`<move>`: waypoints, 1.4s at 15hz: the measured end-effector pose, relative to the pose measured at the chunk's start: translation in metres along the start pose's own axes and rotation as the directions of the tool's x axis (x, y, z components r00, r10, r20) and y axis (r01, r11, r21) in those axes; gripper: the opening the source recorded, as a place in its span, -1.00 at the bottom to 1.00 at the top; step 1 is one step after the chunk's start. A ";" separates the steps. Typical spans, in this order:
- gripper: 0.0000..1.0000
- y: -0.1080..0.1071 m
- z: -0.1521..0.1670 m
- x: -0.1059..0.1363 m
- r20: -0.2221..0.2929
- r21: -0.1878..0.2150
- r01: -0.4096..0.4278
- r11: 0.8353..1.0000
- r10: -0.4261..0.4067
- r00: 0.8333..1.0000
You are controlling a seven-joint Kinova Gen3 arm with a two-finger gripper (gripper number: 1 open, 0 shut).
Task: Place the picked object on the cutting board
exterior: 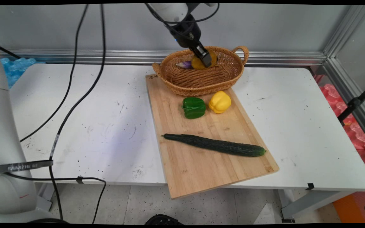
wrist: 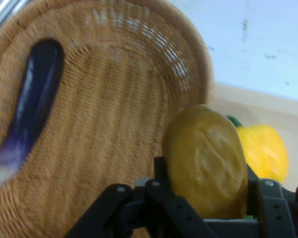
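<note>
Cucumber [exterior: 215, 145] lower centre, peppers beyond, and up top gripper [exterior: 205, 60] clamped on potato [wrist: 206, 161] over basket [exterior: 201, 83] — best kept level, clear of eggplant [wrist: 32, 104].

The gripper [exterior: 205, 59] hides part of the potato [exterior: 199, 63] it grips. The eggplant [exterior: 184, 65] is partly hidden behind the potato in the main view.
</note>
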 end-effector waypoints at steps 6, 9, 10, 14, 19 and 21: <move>-1.00 0.045 -0.034 -0.031 0.017 -0.019 0.037 0.999 -0.036 0.999; -1.00 0.067 -0.041 -0.041 0.025 -0.027 0.058 0.998 -0.058 0.998; -1.00 0.076 -0.041 -0.044 0.028 -0.030 0.070 0.997 -0.069 0.997; -1.00 0.108 -0.029 -0.051 0.036 -0.035 0.113 0.993 -0.112 0.993; -1.00 0.133 0.004 -0.055 0.060 -0.017 0.177 0.984 -0.176 0.983; -1.00 0.139 0.018 -0.056 0.072 -0.008 0.194 0.981 -0.193 0.978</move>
